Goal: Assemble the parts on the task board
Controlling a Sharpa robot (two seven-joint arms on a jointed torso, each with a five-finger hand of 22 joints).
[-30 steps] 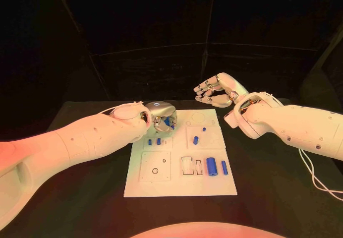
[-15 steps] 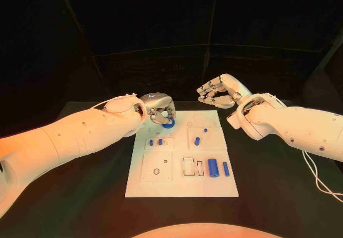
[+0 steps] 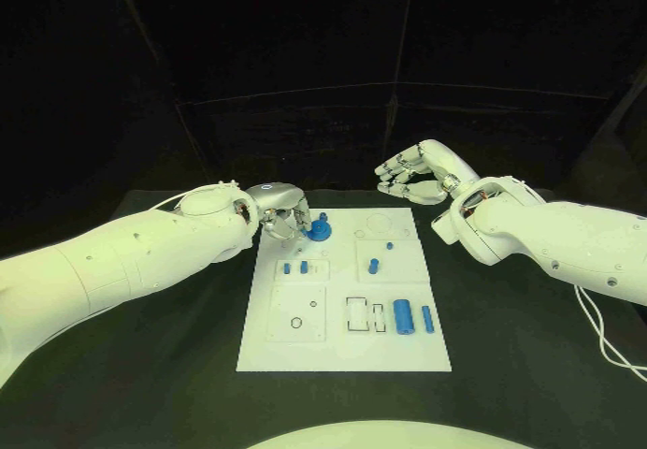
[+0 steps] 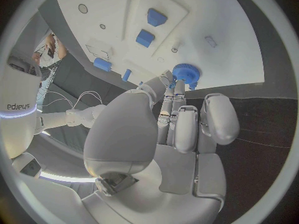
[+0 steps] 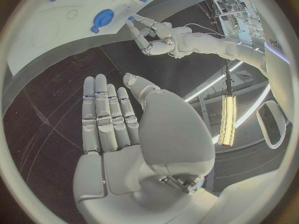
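Fingers [image 4: 179, 90] of the left hand [image 3: 280, 211] pinch a small blue piece beside the blue gear [image 3: 320, 230] at the board's [image 3: 344, 351] far edge; right hand [image 3: 415, 176] empty, fingers apart; most pieces unplaced.

Blue gear [image 3: 320, 230] on white task board [image 3: 342, 351]

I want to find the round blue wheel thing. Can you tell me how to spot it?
Start at the white board in the middle of the black table. Go to its far edge, where the left hand reaches in. The blue wheel sits at the fingers; it is round with bumpy teeth, unlike the small straight blue pieces nearer you.
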